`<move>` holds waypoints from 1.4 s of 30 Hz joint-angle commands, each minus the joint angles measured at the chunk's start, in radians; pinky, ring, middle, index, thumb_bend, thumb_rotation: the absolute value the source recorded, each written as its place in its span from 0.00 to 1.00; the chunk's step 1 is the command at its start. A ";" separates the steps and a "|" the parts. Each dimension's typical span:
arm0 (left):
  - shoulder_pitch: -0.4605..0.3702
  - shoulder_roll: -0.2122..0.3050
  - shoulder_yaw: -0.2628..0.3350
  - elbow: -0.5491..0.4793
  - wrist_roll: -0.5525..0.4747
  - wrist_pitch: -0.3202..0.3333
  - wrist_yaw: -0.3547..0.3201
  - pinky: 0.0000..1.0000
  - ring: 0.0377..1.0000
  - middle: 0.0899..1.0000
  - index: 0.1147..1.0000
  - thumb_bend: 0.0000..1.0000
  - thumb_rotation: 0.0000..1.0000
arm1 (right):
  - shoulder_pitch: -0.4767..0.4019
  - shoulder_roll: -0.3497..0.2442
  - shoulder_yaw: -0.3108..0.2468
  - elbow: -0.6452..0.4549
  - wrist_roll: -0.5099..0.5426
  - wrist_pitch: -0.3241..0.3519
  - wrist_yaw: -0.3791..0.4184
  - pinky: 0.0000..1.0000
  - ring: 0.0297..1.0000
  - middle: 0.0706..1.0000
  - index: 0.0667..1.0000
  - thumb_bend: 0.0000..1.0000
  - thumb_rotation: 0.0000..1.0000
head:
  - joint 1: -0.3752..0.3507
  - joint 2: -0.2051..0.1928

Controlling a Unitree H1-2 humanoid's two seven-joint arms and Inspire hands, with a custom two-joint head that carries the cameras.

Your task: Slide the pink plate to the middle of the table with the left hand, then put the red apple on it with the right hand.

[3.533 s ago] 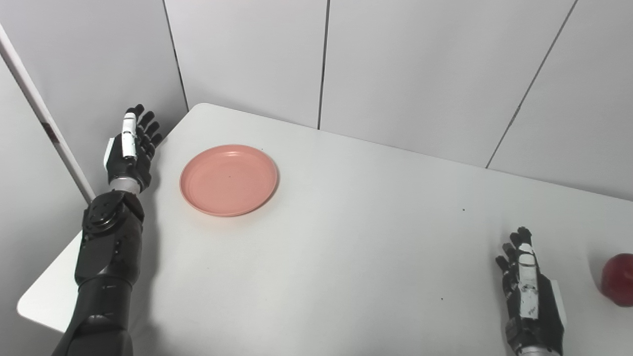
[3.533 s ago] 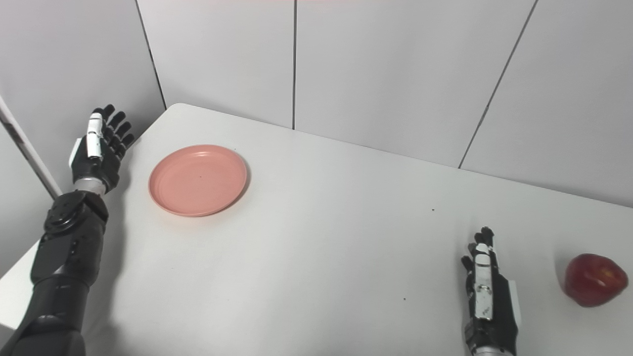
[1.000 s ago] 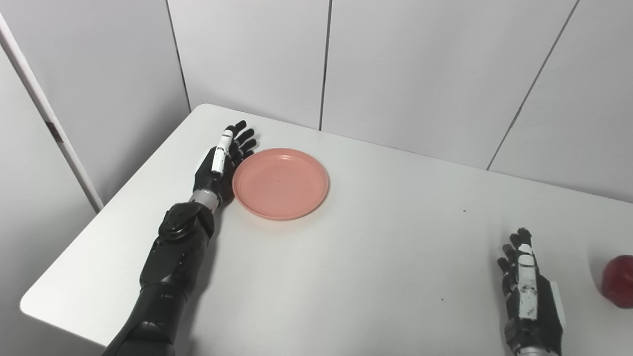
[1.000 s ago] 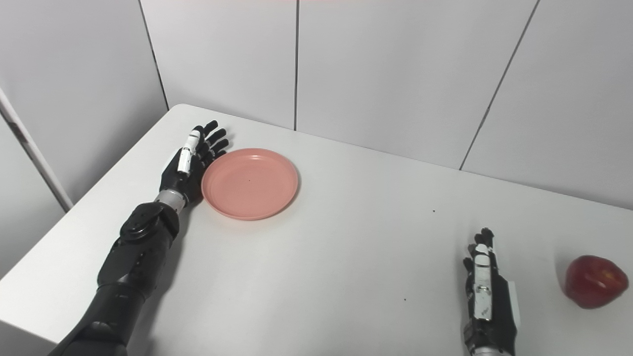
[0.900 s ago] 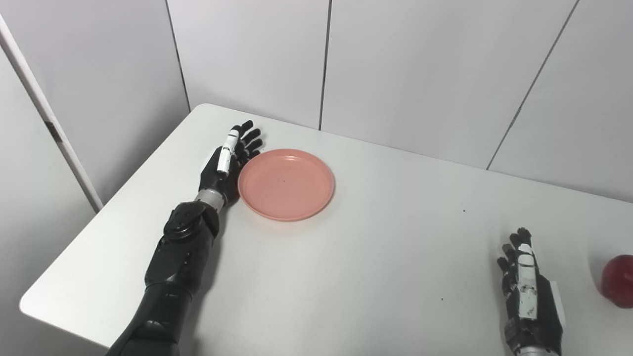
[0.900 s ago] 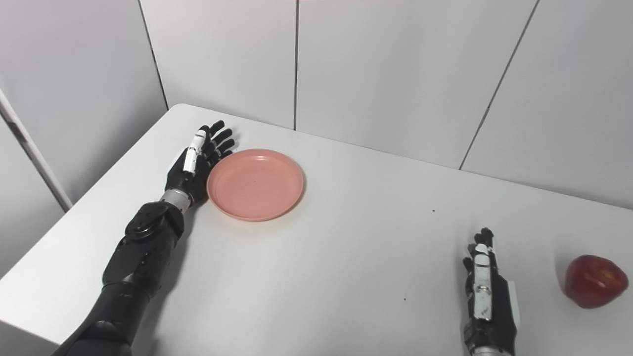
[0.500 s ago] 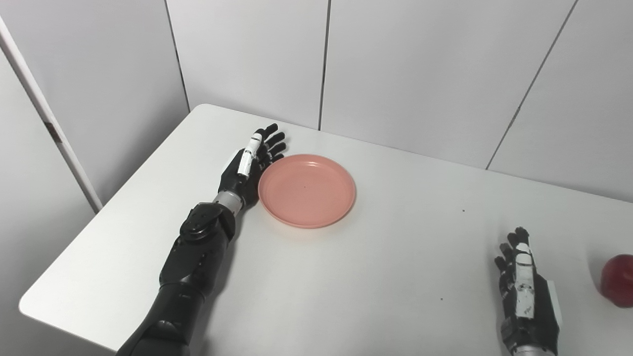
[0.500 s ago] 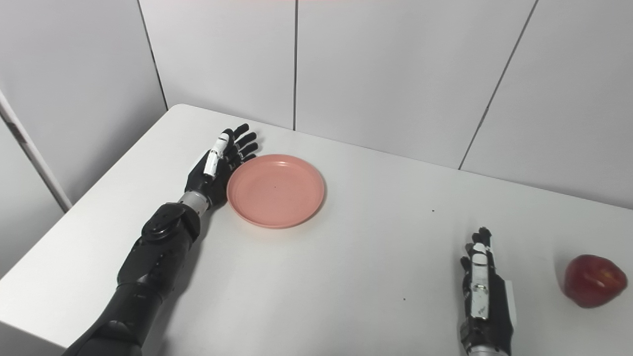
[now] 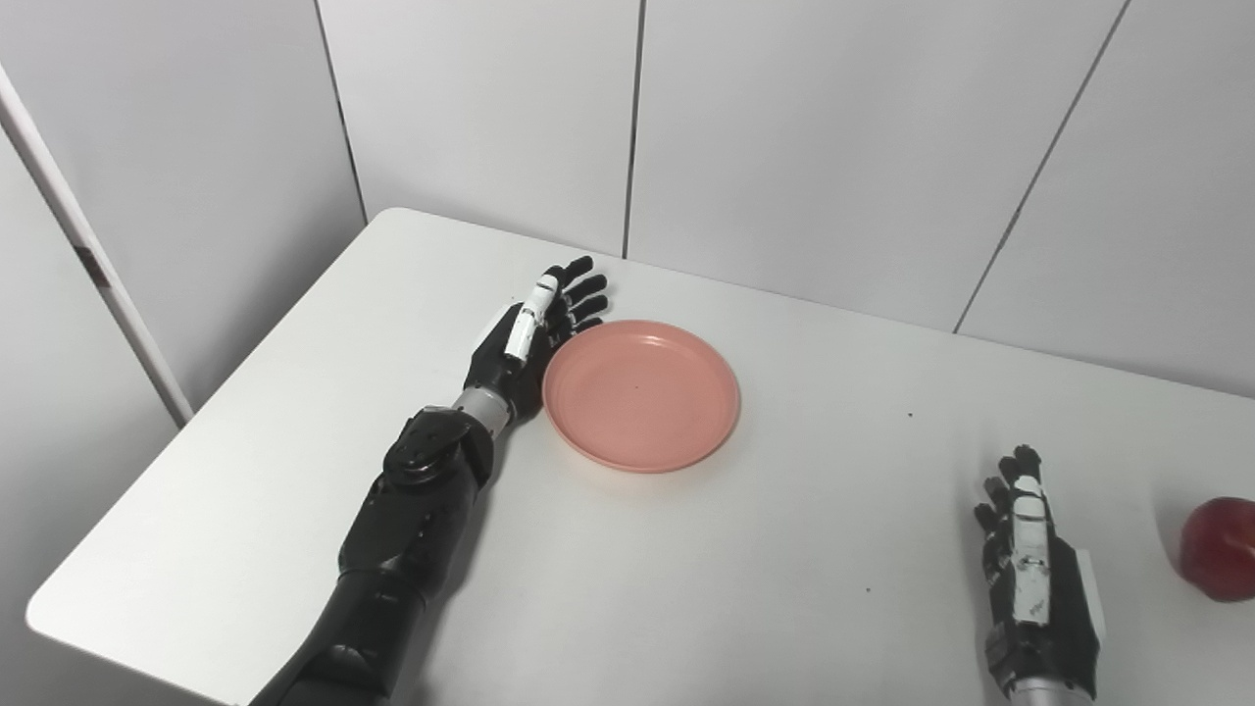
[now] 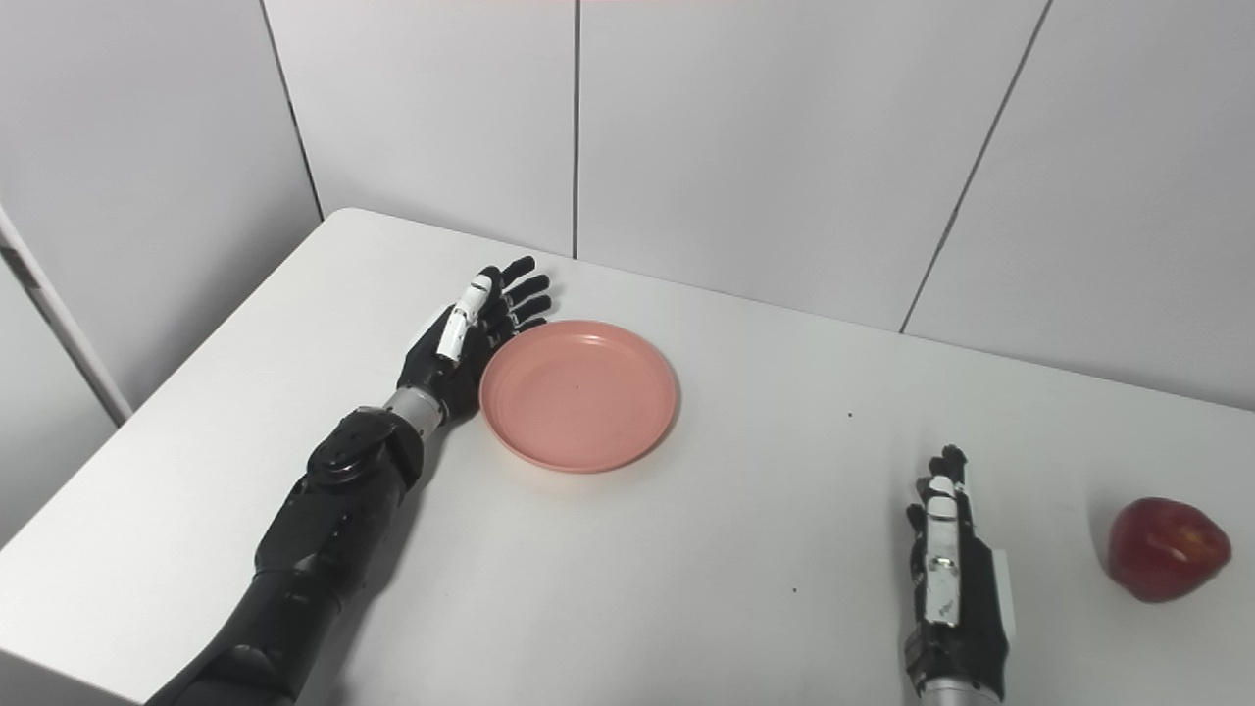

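— What was the biggest thing there, and what was it like?

— One white table (image 9: 686, 588), smooth and matte with rounded corners, a few dark specks on its top. Plain grey wall panels (image 9: 804, 137) with thin dark seams stood behind it.

— And the robot?

— Two black, jointed arms. The left hand (image 9: 529, 331) lay against the left rim of the plate, edge-on, fingers straight and spread, gripping nothing. The right hand (image 10: 949, 579) rested edge-on on the table near the front right, fingers extended and slightly apart, empty. Each hand carried a white strip along its back.

— The plate?

— One pink plate (image 9: 641, 394), round and shallow with a raised lip and a dull plastic look, lying left of the table's middle.

— And the fruit?

— One red apple (image 10: 1167, 548), glossy and slightly lumpy, sat on the table's right side, near the right hand but apart from it.
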State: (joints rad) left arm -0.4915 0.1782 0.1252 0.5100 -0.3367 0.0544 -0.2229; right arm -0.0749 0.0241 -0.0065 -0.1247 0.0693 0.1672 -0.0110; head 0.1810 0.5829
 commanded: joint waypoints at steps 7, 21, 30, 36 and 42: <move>0.022 -0.037 -0.019 0.035 0.014 0.042 -0.016 0.88 0.90 0.89 0.88 0.36 1.00 | -0.018 0.015 0.006 -0.046 -0.013 0.008 -0.008 1.00 1.00 1.00 1.00 0.20 1.00 | -0.019 0.011; 0.044 -0.080 -0.041 -0.022 0.018 0.083 -0.013 0.89 0.90 0.89 0.86 0.35 1.00 | -0.021 0.034 0.013 -0.061 -0.028 0.020 -0.018 1.00 1.00 1.00 1.00 0.21 1.00 | -0.056 0.038; 0.073 -0.110 -0.076 -0.090 0.050 0.121 0.017 0.89 0.90 0.89 0.87 0.34 1.00 | -0.025 0.046 0.018 -0.070 -0.025 0.034 -0.024 1.00 1.00 1.00 1.00 0.21 1.00 | -0.080 0.055; 0.088 -0.137 -0.097 -0.123 0.053 0.142 0.010 0.93 0.92 0.91 0.88 0.36 1.00 | -0.029 0.056 0.025 -0.079 -0.030 0.044 -0.028 1.00 1.00 1.00 1.00 0.22 1.00 | -0.114 0.073; 0.107 -0.166 -0.115 -0.178 0.073 0.183 0.041 0.91 0.91 0.90 0.88 0.35 1.00 | -0.033 0.067 0.034 -0.087 -0.042 0.044 -0.034 1.00 1.00 1.00 1.00 0.23 1.00 | -0.153 0.092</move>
State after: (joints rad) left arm -0.4154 0.0241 0.0223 0.3218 -0.2815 0.1666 -0.2038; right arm -0.0758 0.0787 0.0210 -0.1690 0.0357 0.2013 -0.0401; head 0.0262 0.6765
